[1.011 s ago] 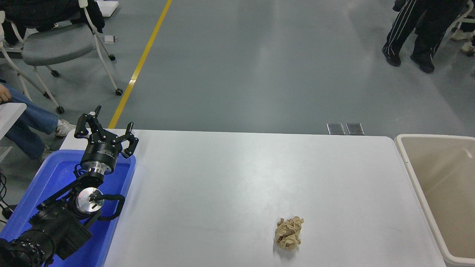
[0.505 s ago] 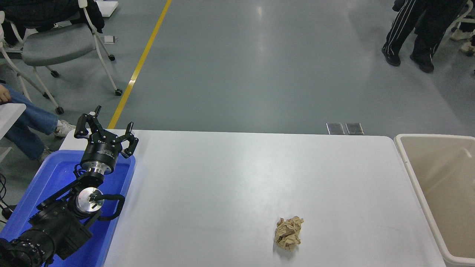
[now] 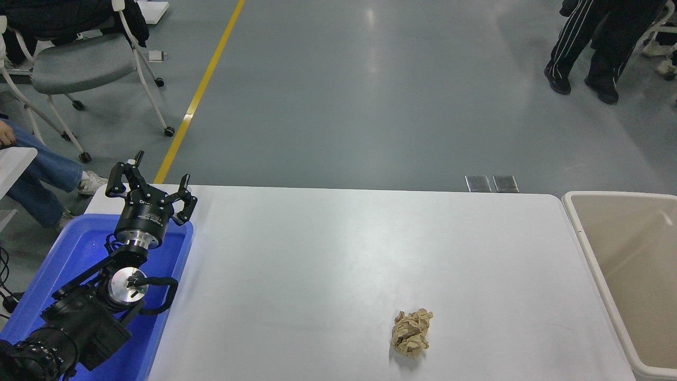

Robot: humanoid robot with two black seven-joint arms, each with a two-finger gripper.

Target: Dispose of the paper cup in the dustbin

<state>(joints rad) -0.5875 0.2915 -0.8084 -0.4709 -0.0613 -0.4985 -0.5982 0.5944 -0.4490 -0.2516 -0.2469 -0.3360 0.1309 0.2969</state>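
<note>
The paper cup is out of view. The beige dustbin (image 3: 592, 243) stands at the table's right end, and what shows of its inside holds nothing. My left gripper (image 3: 151, 177) is parked at the lower left above the blue tub, open and empty. My right arm and gripper are out of view.
A crumpled tan paper ball (image 3: 411, 332) lies on the white table (image 3: 344, 254) near the front right. A bright blue plastic tub (image 3: 69, 254) sits at the table's left end under my left arm. A chair and a seated person are at the far left; a person stands at the far right.
</note>
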